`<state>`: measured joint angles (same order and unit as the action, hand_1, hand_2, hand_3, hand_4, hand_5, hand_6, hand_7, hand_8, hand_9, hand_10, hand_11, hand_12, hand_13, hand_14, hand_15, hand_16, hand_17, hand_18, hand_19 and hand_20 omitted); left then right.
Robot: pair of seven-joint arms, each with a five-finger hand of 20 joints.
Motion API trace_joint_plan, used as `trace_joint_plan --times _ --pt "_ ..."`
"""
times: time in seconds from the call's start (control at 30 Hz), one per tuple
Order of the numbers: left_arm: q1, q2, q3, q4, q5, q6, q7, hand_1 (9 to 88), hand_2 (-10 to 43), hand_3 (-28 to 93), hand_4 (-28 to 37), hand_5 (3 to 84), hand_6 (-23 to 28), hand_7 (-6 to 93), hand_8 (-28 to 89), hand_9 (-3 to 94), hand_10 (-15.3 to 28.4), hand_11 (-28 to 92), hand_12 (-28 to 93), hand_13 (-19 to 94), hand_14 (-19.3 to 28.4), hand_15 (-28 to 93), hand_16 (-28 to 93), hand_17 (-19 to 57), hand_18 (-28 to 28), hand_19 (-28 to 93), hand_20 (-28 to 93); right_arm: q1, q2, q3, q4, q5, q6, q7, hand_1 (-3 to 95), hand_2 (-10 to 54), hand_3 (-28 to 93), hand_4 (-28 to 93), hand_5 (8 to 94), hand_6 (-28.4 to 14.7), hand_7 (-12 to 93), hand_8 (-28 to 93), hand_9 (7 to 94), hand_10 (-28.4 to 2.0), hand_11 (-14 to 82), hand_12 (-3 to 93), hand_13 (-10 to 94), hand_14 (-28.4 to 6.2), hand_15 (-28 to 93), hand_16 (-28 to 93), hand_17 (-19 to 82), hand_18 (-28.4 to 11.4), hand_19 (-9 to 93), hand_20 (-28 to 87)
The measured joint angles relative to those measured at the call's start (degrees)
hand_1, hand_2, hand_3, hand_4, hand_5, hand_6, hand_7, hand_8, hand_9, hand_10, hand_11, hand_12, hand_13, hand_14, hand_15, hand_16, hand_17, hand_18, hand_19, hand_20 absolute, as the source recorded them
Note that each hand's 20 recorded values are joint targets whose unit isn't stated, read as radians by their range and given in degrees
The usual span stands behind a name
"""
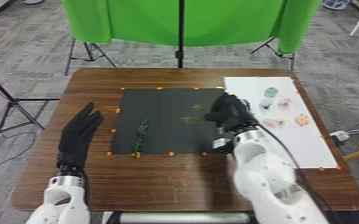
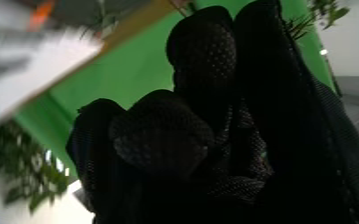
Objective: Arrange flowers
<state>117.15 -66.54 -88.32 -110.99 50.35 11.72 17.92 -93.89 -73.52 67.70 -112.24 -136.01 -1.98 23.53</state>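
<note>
Left hand [image 1: 78, 131]: fingers straight, at bench's [image 1: 149, 192] 9 o'clock. Mesh-gloved right hand [image 1: 231, 112]: mat's [image 1: 158, 102] 3 o'clock, grip cannot be told. Slender leafy stem [image 1: 142, 135]: mat's 8 o'clock.

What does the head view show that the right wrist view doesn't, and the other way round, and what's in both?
Head view: the left hand with fingers straight, a dark green sprig lying on the dark mat, a peach flower and the black pole of a stand.

Right wrist view: a close look at the mesh weave of the glove, with leaves just beyond it.

Both: the right hand, the green cloth and the white sheet.
</note>
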Motion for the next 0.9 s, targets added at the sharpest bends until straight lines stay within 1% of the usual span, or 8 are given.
trace_joint_plan --times 0.1,0.23,0.5,0.7,0.9 --pt "-0.1 0.03 0.00 0.00 0.00 -0.16 -0.30 20.7 -0.9 67 -26.1 41.1 3.7 5.4 -6 39.9 12.8 12 10 32 14.5 9 1 6.7 9.6 2 19 1.4 -3.8 -2.5 2.5 0.1 -0.6 0.2 63.1 -9.5 49 -11 82.6 -1.0 26 16 91.6 -10.1 38.6 25.5 94 -1.1 60 29 69 -8.9 93 54" --pt "-0.1 0.10 0.00 -0.03 0.01 -0.43 -0.68 20.7 -1.0 67 -26.0 40.8 3.5 5.3 -6 39.9 12.7 12 10 32 14.5 9 1 6.6 9.6 2 18 2.5 -7.1 -5.2 4.2 1.9 -1.0 1.5 63.6 -9.5 48 -10 82.2 -1.3 27 15 91.6 -10.1 38.7 25.3 94 -1.0 60 29 70 -8.6 93 54" --pt "0.0 0.17 -0.01 -0.04 0.06 -1.26 -1.48 20.9 -1.1 67 -25.4 40.4 3.4 5.0 -5 39.7 12.7 11 10 32 14.5 9 1 6.6 9.7 2 18 3.3 -9.1 -8.0 5.9 6.0 -1.5 4.2 62.7 -9.5 48 -9 81.2 -1.9 29 15 91.5 -10.5 38.6 24.9 94 -0.8 59 29 70 -8.1 93 53" --pt "-0.1 0.20 -0.02 -0.04 0.21 -2.15 -1.97 21.3 -1.3 67 -25.1 40.1 3.4 4.6 -5 39.4 12.6 11 10 32 14.6 9 1 6.6 9.7 2 18 3.3 -9.8 -9.1 7.8 4.8 -1.6 3.8 63.0 -9.5 38 -5 80.4 -2.1 31 14 91.2 -10.7 38.8 24.6 94 -0.9 59 29 70 -7.9 93 52" --pt "-0.2 0.20 -0.02 -0.04 0.33 -2.64 -2.20 21.2 -1.5 67 -24.8 39.9 3.4 4.4 -5 39.3 12.5 11 10 32 14.6 9 1 6.5 9.8 2 18 3.4 -10.6 -9.0 9.5 4.2 -1.6 2.8 63.7 -9.5 33 -4 79.6 -2.2 33 14 90.9 -11.1 38.7 24.5 94 -1.0 58 29 70 -7.6 93 51"
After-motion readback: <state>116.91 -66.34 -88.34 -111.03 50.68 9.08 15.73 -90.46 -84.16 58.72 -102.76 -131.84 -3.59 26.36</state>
